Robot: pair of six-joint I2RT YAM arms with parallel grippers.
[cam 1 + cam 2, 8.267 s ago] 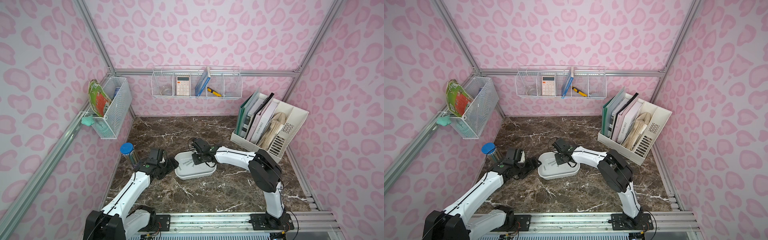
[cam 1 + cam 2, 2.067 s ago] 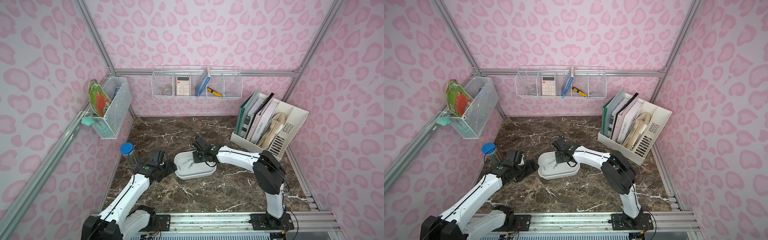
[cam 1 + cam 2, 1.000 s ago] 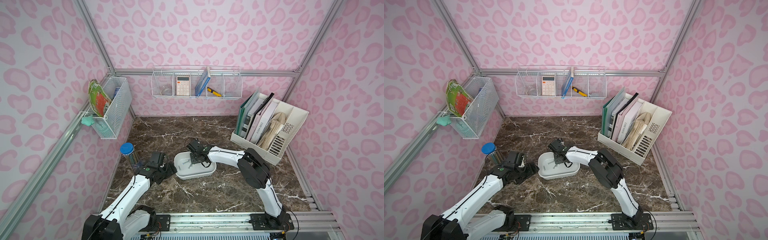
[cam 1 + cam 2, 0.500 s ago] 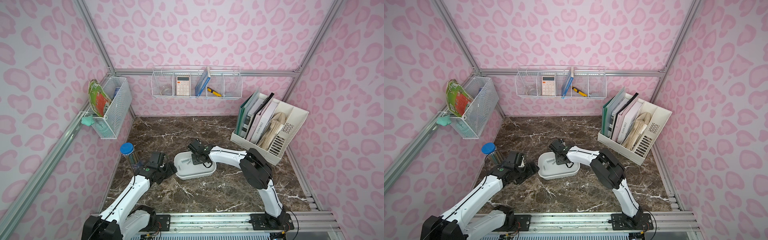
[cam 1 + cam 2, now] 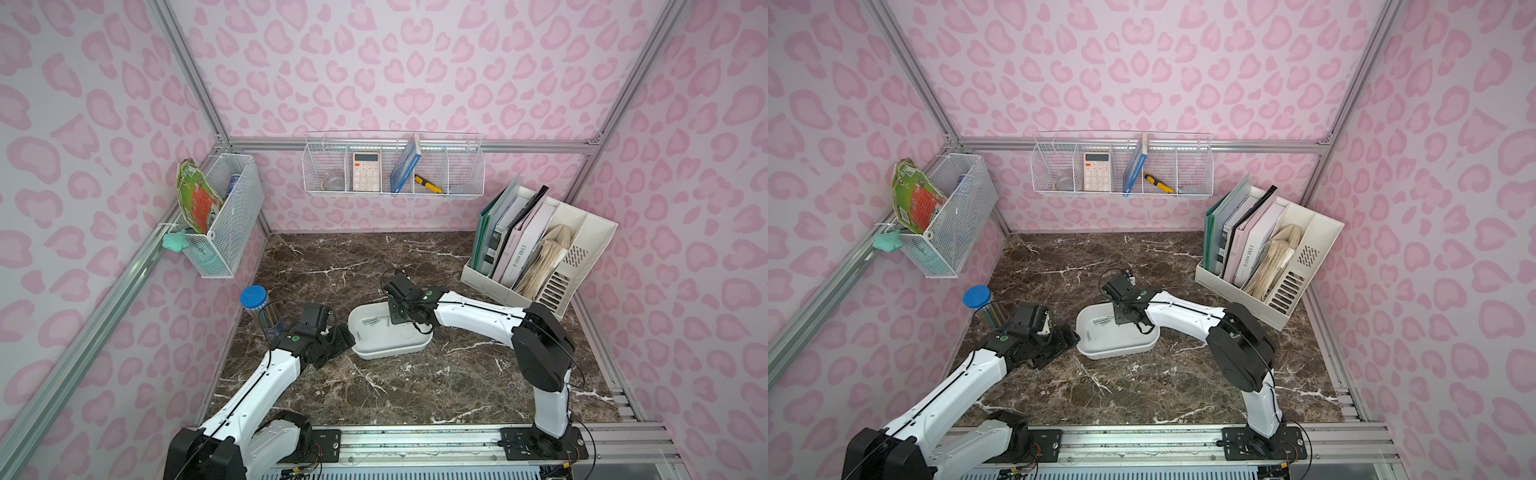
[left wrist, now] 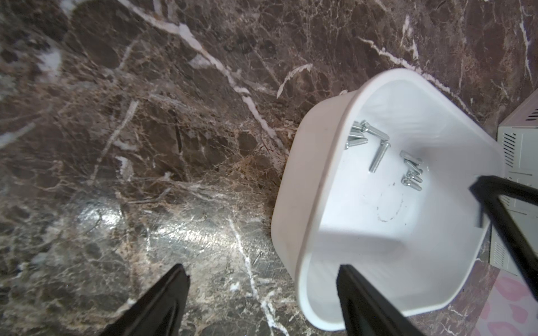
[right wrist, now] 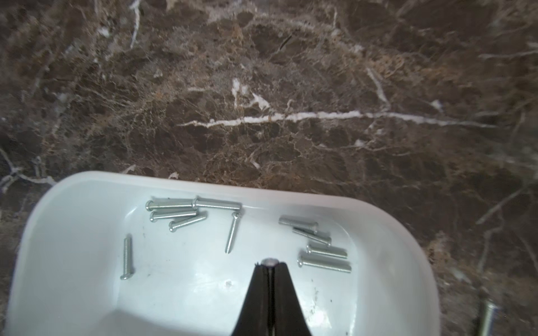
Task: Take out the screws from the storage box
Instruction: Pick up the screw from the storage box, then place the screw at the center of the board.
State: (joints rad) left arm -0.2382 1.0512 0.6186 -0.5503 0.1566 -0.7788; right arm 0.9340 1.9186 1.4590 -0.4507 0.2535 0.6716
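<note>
Pinching a screw (image 7: 269,262) inside the box (image 7: 76,241), the right hand (image 7: 269,266) is pressed together; the left hand (image 6: 262,269), spread, straddles the box's wall.

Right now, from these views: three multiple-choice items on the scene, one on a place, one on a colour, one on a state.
1. Where do most of the small silver metal screws lie?
A. in the wall-hung wire basket
B. in the shallow white plastic tray
C. in the slotted file organiser

2. What colour is the lid of the tall clear jar?
A. red
B. blue
C. yellow

3. How does the right gripper stand?
A. shut, tips over the tray
B. wide open over bare table
C. closed on the jar

Key:
1 B: the right wrist view shows them on the tray's floor.
2 B: both top views show a blue cap.
3 A: its black fingers meet, with the head of the held screw showing at their tips.
</note>
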